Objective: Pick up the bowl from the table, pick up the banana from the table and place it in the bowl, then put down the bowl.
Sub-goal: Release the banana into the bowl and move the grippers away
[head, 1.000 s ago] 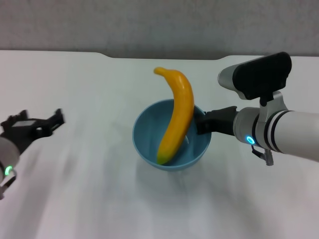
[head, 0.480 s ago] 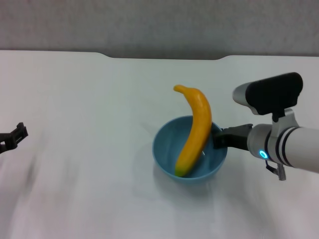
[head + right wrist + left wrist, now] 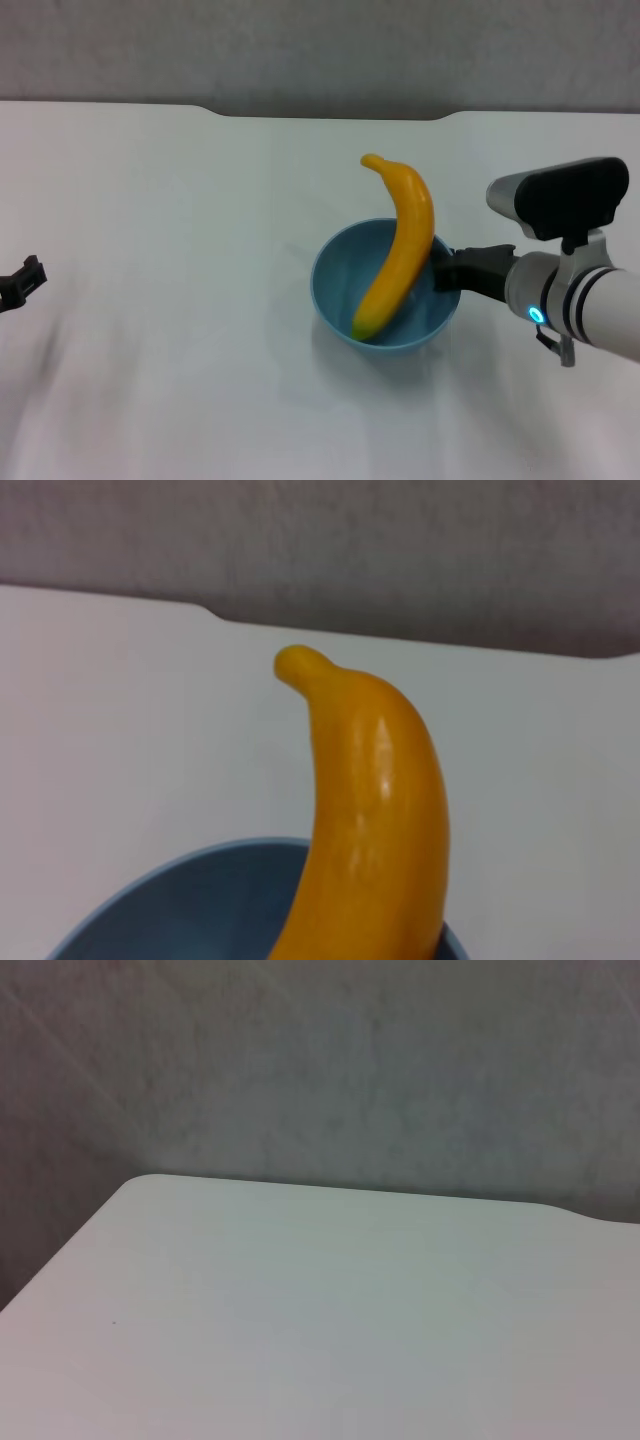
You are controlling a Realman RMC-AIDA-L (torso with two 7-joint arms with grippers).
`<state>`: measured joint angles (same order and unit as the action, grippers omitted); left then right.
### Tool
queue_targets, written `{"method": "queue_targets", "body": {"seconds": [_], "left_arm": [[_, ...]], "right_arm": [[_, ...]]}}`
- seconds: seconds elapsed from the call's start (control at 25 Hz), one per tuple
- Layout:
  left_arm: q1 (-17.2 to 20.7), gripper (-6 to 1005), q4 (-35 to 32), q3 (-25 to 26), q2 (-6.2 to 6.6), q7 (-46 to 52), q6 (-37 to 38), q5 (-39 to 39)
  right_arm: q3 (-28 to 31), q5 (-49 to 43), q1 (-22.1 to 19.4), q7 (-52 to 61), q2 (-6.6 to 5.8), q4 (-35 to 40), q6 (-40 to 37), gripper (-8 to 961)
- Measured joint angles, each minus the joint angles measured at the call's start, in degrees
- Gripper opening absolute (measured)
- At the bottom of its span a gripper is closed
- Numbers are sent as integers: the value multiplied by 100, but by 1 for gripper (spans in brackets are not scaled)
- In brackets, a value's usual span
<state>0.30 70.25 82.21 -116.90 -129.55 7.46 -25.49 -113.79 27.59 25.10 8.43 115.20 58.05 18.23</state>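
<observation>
The bowl (image 3: 385,298) sits right of centre on the table (image 3: 180,200), in front of the notch in the far edge. Whether its base rests on the tabletop or hangs just above it cannot be told.

The banana (image 3: 397,248) stands steeply in the bowl. Its long axis runs from the near left of the bowl's floor up toward the far right rim, then curves back so the top leans left. The greenish lower tip touches the bowl's inside near the front left. The upper half rises well above the rim, and the small stem end points up and to the left. The body leans on the right rim, close to the right gripper.

The right gripper (image 3: 448,270) reaches in from the right, level with the rim, and is clamped on the bowl's right edge; its dark fingers meet the rim just beside the banana. The white forearm with a blue light extends off to the right.

From the right wrist, the banana (image 3: 370,820) fills the centre, rising out of the bowl (image 3: 190,900), whose blue rim shows low in the picture, with the table (image 3: 120,710) behind.

The left gripper (image 3: 18,282) is parked at the left edge, well apart from the bowl; only a dark tip shows, so I cannot tell its state. The left wrist view shows only bare table (image 3: 300,1310) and a grey wall (image 3: 350,1070).
</observation>
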Motion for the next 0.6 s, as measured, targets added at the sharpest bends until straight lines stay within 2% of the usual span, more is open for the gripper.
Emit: {"method": "queue_targets", "body": {"seconds": [0.6], "left_arm": [[-14, 899, -66, 5, -8, 0, 1, 0]], "right_arm": [[-51, 215, 3, 4, -7, -348, -240, 52]]}}
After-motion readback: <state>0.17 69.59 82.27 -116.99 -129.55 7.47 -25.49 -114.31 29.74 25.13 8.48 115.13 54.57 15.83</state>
